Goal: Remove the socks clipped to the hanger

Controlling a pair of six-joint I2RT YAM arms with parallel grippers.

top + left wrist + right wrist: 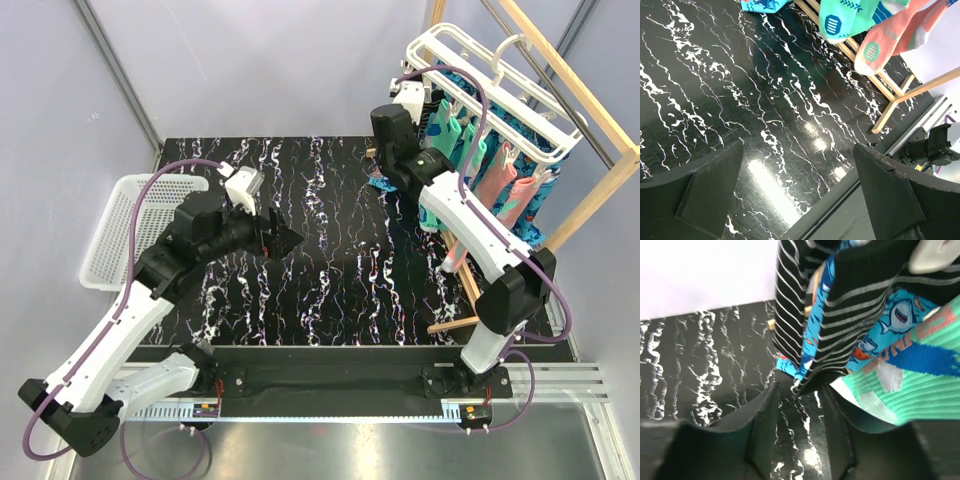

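Note:
The white hanger [480, 70] hangs at the back right with socks clipped under it: mint-green [447, 135], salmon-pink [500, 185] and shark-print blue [385, 182]. In the right wrist view, the dark striped sock [850, 315] hangs in front of the blue shark sock [895, 315] and the mint sock [910, 385]. My right gripper [800, 387] has its jaws narrowed but still apart. The striped sock's toe sits between the tips, against the right finger [837, 425]. My left gripper [290, 238] [799, 146] hovers wide open over the table's middle, holding nothing.
A white mesh basket [120, 230] sits off the table's left edge. The light wooden frame [590, 110] carries the hanger, and its base bars [890, 100] lie on the black marbled table [330, 280] at the right.

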